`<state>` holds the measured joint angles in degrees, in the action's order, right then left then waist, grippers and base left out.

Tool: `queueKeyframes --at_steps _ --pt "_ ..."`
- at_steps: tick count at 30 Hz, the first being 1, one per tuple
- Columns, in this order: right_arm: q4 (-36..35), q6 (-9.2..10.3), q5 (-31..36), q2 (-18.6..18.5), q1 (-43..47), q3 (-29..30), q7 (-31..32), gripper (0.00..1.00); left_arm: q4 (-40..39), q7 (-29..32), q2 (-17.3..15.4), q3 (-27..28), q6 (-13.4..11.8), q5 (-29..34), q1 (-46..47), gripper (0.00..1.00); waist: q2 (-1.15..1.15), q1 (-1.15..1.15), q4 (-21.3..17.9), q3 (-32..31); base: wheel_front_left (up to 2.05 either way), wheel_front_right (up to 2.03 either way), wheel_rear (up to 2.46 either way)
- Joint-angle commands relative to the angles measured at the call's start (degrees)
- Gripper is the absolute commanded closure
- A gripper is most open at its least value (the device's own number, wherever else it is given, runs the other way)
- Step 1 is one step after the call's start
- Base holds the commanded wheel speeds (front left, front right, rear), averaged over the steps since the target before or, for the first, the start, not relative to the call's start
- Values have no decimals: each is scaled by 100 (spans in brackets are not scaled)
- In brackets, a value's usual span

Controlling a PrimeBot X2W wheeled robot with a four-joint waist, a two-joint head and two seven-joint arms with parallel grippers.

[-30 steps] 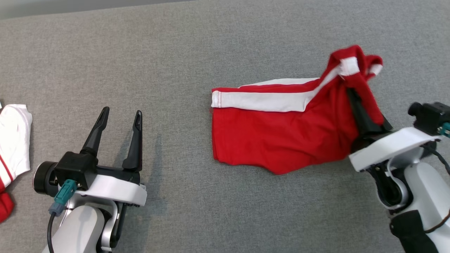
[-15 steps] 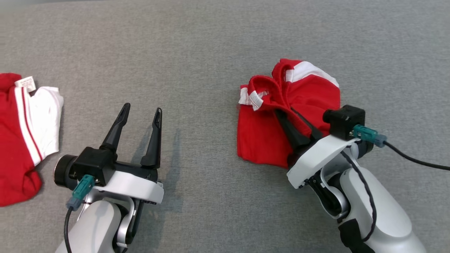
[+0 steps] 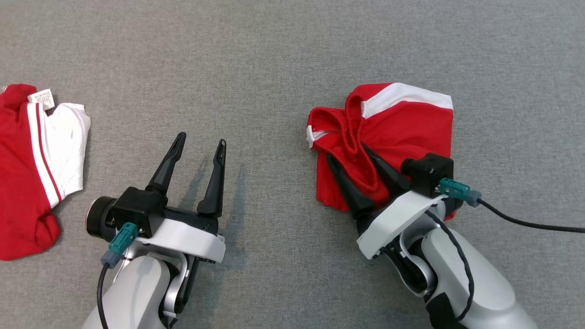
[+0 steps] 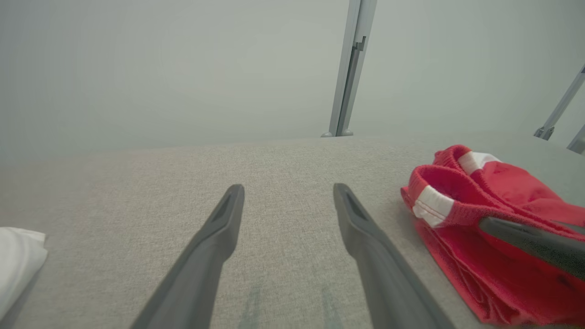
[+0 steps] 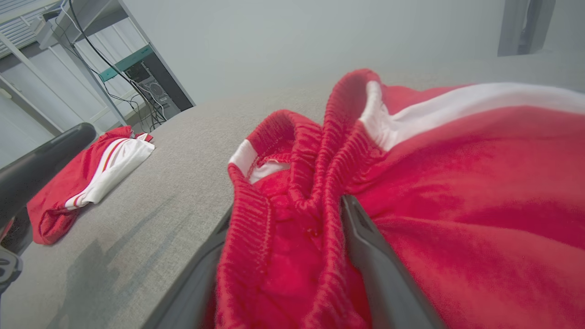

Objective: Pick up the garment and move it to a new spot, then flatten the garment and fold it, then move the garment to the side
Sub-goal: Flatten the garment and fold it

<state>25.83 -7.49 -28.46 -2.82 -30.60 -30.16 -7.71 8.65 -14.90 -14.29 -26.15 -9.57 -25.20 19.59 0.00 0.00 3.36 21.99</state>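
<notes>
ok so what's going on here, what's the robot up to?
The right gripper rests on the red shorts, which lie folded over but rumpled at the waistband on the grey surface. Its jaws stand open with a ridge of the waistband between them, so nothing is clamped. The left gripper is open and empty, apart from the shorts. A second red and white garment lies at the far left.

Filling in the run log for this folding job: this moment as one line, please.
right claw: open, astride bunched waistband | red shorts: folded over, rumpled at waistband | left claw: open, empty | second red-white garment: far left
</notes>
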Motion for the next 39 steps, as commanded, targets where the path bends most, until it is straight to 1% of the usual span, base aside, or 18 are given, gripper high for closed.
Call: queueKeyframes --at_steps 1,4,8,11,14,17,18,21,22,25,26,30,33,39 --pt "-27 0 -64 -21 -52 -81 -58 0 18 -32 -16 14 44 38 108 0 0 0 -22 3 0 0 0" --pt "-229 0 -103 -23 44 -386 -122 0 59 -38 -25 56 45 50 102 0 0 0 -100 -51 0 0 0" --pt "-441 0 -135 -22 198 -522 -119 0 74 -36 -51 92 31 65 57 0 0 0 -157 -130 0 0 0" --pt "-607 0 -60 -27 303 -469 -213 0 80 -37 -73 116 10 60 -9 0 0 0 -201 -216 0 0 0" --pt "-774 0 62 -26 443 -288 -323 0 72 -38 -104 171 -27 25 -87 0 0 0 -255 -342 0 0 0" --pt "-989 0 220 -27 602 40 -429 0 44 -32 -160 252 -102 -6 -181 0 0 0 -309 -484 0 0 0" --pt "-1138 0 339 -26 732 328 -477 0 10 -32 -201 322 -166 -30 -260 0 0 0 -348 -599 0 0 0" --pt "-1384 0 621 -26 955 888 -518 0 -70 -31 -271 442 -266 -77 -376 0 0 0 -398 -753 0 0 0" --pt "-1562 0 830 -26 1101 1315 -518 0 -154 -29 -331 533 -330 -84 -460 0 0 0 -426 -849 0 0 0" --pt "-1800 0 1175 -23 1325 1899 -391 0 -294 -29 -432 648 -407 -108 -602 0 0 0 -463 -974 0 0 0" --pt "-1800 0 1175 -23 1325 1899 -391 0 -294 -29 -432 648 -407 -108 -602 0 0 0 -463 -974 0 0 0" --pt "-2090 0 1532 -23 1621 2529 -172 0 -501 7 -550 736 -510 -121 -784 0 0 0 -486 -1122 0 0 0" --pt "-2254 0 1709 -22 1830 2850 -25 0 -636 54 -625 752 -556 -121 -919 0 0 0 -490 -1225 0 0 0" --pt "-2397 0 1792 -22 2196 3069 138 0 -858 130 -710 729 -665 -108 -1232 0 0 0 -523 -1446 0 0 0"
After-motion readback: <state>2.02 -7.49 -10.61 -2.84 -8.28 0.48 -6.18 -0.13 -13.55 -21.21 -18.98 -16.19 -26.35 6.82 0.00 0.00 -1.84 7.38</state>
